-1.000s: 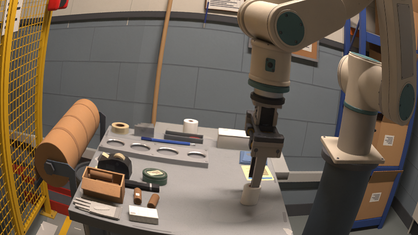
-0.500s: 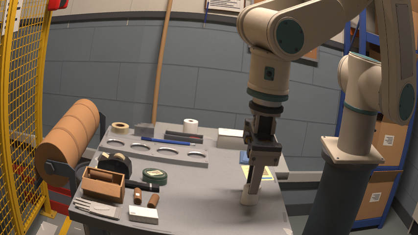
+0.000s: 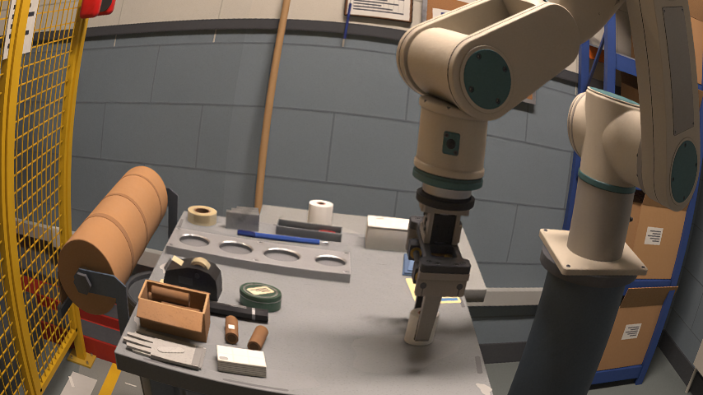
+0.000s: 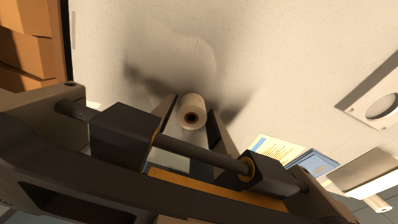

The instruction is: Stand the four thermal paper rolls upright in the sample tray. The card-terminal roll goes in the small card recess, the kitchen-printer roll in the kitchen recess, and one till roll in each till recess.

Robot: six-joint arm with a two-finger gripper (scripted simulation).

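My gripper [image 3: 422,328] is open, lowered around a white paper roll [image 3: 416,330] that stands upright on the front right of the table. In the wrist camera the roll [image 4: 191,115] sits between the fingers [image 4: 189,121]. The grey sample tray [image 3: 259,254] lies at the table's left rear with several round recesses, all empty. A second white roll [image 3: 320,211] stands upright behind the tray. Another roll [image 4: 378,206] stands upright near the table's far edge.
Behind the table is a grey block wall with a leaning wooden pole [image 3: 269,103]. A blue pen [image 3: 280,237] and dark bars lie behind the tray. A tape dispenser [image 3: 193,275], green tin [image 3: 260,296], cardboard box [image 3: 173,309] and two brown cores fill the front left. Papers [image 4: 276,149] lie right.
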